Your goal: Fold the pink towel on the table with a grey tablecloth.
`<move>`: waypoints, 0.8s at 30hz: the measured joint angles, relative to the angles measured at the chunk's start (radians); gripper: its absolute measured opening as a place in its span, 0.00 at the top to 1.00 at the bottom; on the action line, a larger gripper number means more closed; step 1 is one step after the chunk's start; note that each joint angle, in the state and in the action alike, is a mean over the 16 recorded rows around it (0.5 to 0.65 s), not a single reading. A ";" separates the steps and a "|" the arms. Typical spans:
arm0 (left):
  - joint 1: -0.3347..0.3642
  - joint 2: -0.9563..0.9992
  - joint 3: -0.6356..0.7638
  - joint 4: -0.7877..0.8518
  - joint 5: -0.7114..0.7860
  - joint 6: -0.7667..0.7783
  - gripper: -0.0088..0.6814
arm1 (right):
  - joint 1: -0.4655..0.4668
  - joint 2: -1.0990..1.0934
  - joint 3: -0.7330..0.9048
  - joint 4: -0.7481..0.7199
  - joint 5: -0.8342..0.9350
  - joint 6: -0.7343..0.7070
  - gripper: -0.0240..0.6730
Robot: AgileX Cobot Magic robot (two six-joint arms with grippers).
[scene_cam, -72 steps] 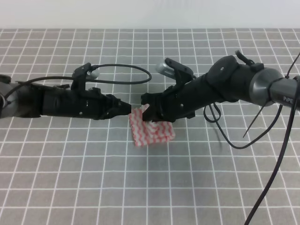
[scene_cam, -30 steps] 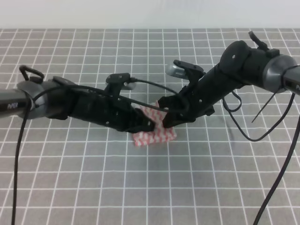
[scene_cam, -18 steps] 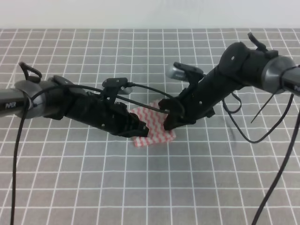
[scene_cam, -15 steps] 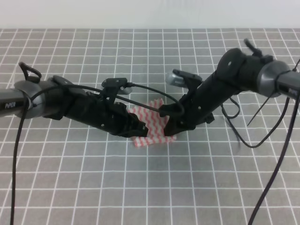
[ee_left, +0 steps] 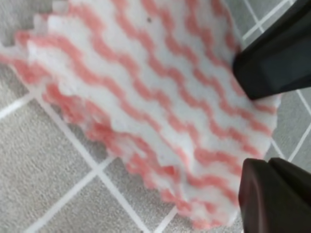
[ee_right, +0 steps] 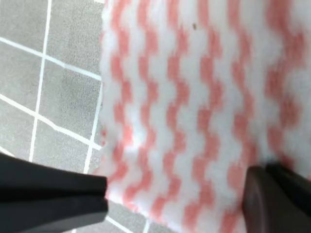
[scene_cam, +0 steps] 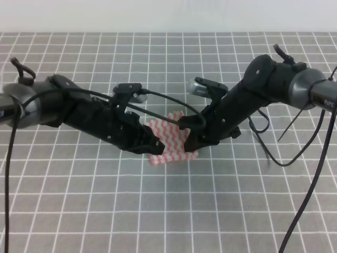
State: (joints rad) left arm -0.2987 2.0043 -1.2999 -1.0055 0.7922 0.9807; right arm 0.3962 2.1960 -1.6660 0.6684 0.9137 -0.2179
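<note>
The pink towel (scene_cam: pixel 169 141) lies near the middle of the table with a grey tablecloth (scene_cam: pixel 168 211), folded into a compact patch about two grid squares across. Its near edge rests flat on the cloth. Its far right corner (scene_cam: pixel 178 114) stands slightly raised. In the left wrist view the towel (ee_left: pixel 160 107) shows stacked zigzag edges along its lower left side, which indicates more than one layer. In the right wrist view the towel (ee_right: pixel 204 111) fills most of the frame, with the grey grid visible on the left.

The left gripper (scene_cam: pixel 152 145) reaches in from the left and sits low at the towel's left edge, over the cloth. Its two dark fingers (ee_left: pixel 277 53) appear in the left wrist view set apart, one over the towel's right border and one past its lower right corner, with striped fabric showing between them. The jaws stand open at a moderate gap, and no fabric is visibly pinched.

The right gripper (scene_cam: pixel 190 142) reaches in from the right and sits at the towel's right edge, tips down on or just above the fabric. In the right wrist view its fingers (ee_right: pixel 53 199) stand wide apart at the frame's lower corners, the towel spanning the space between them.

A black cable (scene_cam: pixel 163 103) arcs over the towel's far side between the two arms.
</note>
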 joint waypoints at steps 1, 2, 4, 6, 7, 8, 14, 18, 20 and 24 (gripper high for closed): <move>0.000 0.001 0.000 0.004 0.001 -0.004 0.99 | 0.000 -0.001 0.000 0.000 0.000 0.001 0.99; 0.000 0.002 -0.001 0.007 0.003 -0.008 0.99 | 0.000 0.000 0.000 0.000 0.000 0.003 0.99; 0.000 0.004 -0.004 0.010 0.004 -0.012 0.99 | 0.000 0.000 0.000 0.001 -0.001 0.004 0.99; 0.001 0.005 -0.010 0.013 0.000 -0.015 0.99 | 0.000 -0.001 0.000 0.003 -0.001 0.004 0.99; 0.002 0.004 -0.014 0.014 -0.002 -0.016 0.99 | 0.000 -0.002 0.000 0.003 -0.001 0.005 0.99; 0.003 0.003 -0.020 0.016 -0.005 -0.018 0.99 | 0.000 -0.003 -0.001 0.004 -0.001 0.005 0.99; 0.017 -0.013 -0.062 0.011 -0.026 -0.019 0.99 | 0.000 -0.009 -0.017 0.011 0.007 0.005 0.99; 0.028 -0.028 -0.091 -0.003 -0.055 -0.019 0.99 | 0.000 -0.017 -0.039 0.015 0.005 0.005 0.99; 0.032 -0.034 -0.102 -0.012 -0.071 -0.020 0.99 | 0.000 -0.020 -0.052 0.017 -0.005 0.005 0.99; 0.038 -0.036 -0.116 -0.034 -0.107 -0.019 0.99 | 0.000 -0.024 -0.077 0.019 -0.036 0.005 0.99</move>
State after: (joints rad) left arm -0.2607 1.9682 -1.4158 -1.0392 0.6855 0.9614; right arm 0.3961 2.1725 -1.7430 0.6874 0.8773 -0.2128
